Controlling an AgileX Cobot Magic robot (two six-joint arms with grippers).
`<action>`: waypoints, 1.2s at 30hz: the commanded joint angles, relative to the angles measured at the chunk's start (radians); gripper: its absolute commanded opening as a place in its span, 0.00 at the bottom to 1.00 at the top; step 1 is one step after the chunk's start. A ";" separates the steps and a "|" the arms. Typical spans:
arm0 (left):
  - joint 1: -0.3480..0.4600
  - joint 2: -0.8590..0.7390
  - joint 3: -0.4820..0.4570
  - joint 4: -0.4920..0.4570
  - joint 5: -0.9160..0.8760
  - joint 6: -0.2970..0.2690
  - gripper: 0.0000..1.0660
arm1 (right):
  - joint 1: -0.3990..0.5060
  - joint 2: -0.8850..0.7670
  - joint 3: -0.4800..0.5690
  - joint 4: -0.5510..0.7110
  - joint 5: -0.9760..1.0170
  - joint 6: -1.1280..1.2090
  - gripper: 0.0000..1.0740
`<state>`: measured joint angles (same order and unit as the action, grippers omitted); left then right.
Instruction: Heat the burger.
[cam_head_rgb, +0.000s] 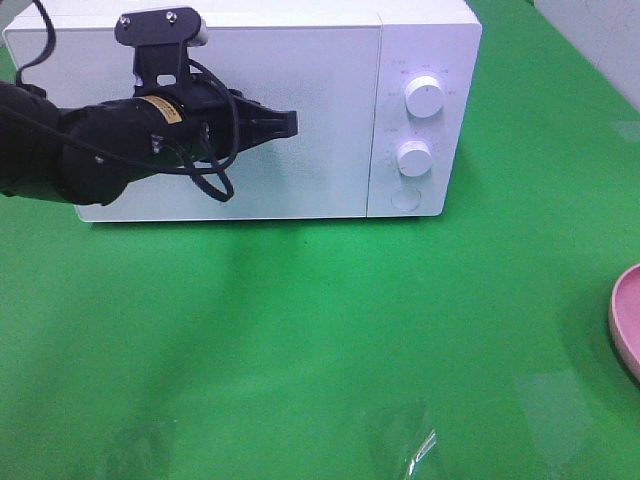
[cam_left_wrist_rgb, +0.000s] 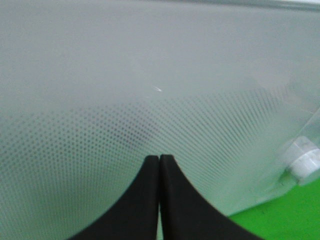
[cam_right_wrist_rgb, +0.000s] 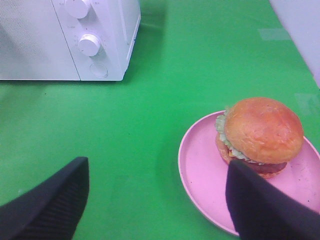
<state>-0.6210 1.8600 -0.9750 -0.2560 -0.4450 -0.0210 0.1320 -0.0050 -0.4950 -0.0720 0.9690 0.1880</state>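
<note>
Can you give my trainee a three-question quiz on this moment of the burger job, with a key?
1. True or false: the microwave door is shut.
2. The burger sits on: A) the green table, B) a pink plate, C) inside the microwave.
3. Which gripper is open, hanging above the plate?

Key:
1. True. The shut left gripper is at its door.
2. B.
3. The right gripper; it holds nothing.
</note>
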 joint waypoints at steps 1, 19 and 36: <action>-0.021 -0.064 0.032 -0.008 0.142 0.000 0.09 | -0.007 -0.025 0.002 0.005 -0.010 -0.011 0.68; -0.021 -0.306 0.044 -0.001 1.044 -0.001 0.94 | -0.007 -0.025 0.002 0.005 -0.010 -0.011 0.68; 0.336 -0.551 0.044 0.100 1.468 0.004 0.94 | -0.007 -0.025 0.002 0.005 -0.010 -0.011 0.68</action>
<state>-0.3220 1.3260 -0.9330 -0.1570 0.9800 -0.0360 0.1320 -0.0050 -0.4950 -0.0720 0.9690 0.1880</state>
